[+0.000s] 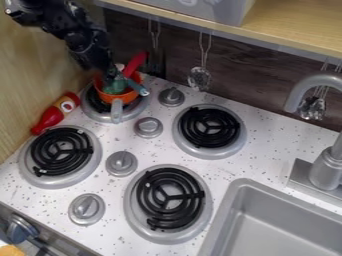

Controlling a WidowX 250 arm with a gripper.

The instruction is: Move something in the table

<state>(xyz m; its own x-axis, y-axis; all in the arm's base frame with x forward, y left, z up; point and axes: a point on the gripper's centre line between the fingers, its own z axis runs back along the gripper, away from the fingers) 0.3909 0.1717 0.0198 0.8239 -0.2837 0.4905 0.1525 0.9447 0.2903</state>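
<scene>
- A sink [242, 185] is set into the tabletop [217, 170].
- A red bottle [51, 118] is laid by the wall [30, 70].
- An orange pot [107, 96] is set on the far-left burner [94, 102].
- The gripper [112, 74] is seen at the pot; whether spread or closed cannot be told.

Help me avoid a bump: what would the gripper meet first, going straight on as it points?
Probably the green item in the orange pot, though depth there is hard to judge.

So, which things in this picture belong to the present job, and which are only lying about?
Job, probably:
orange pot
green object in it
gripper, at the pot

Just about:
red bottle, beside a burner
metal utensil, hanging
</scene>
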